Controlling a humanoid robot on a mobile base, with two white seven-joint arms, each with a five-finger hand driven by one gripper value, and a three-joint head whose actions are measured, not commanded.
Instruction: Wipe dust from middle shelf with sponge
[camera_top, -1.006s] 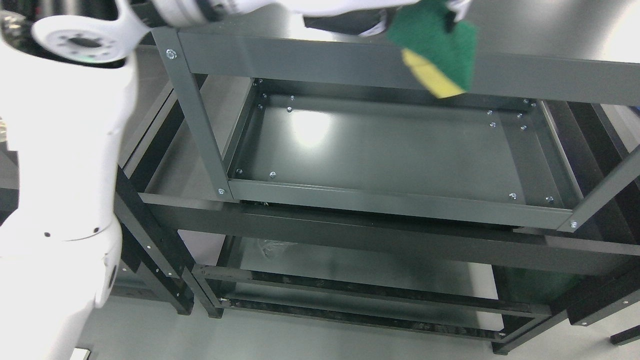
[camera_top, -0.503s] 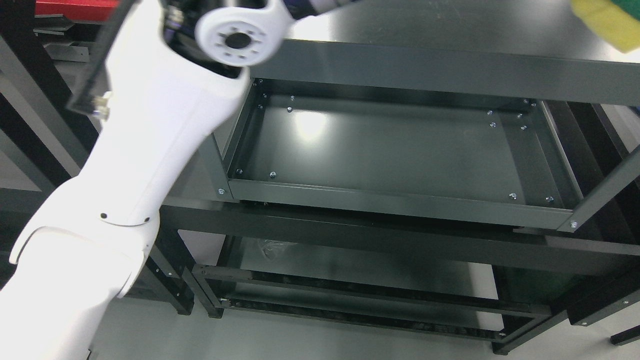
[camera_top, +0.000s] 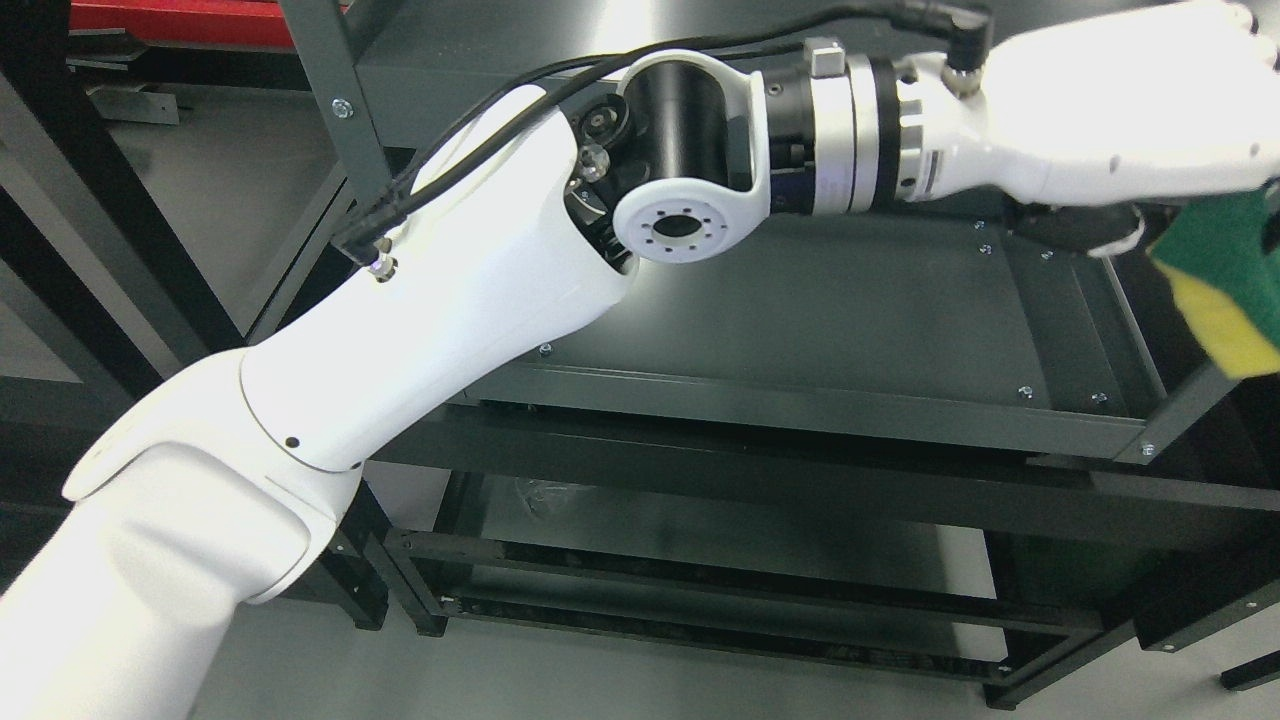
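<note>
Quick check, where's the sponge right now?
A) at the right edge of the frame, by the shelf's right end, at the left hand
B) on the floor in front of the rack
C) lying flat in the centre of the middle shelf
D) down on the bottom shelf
A: the green and yellow sponge sits at the picture's right edge beside the middle shelf's right end, just under the left hand.
</note>
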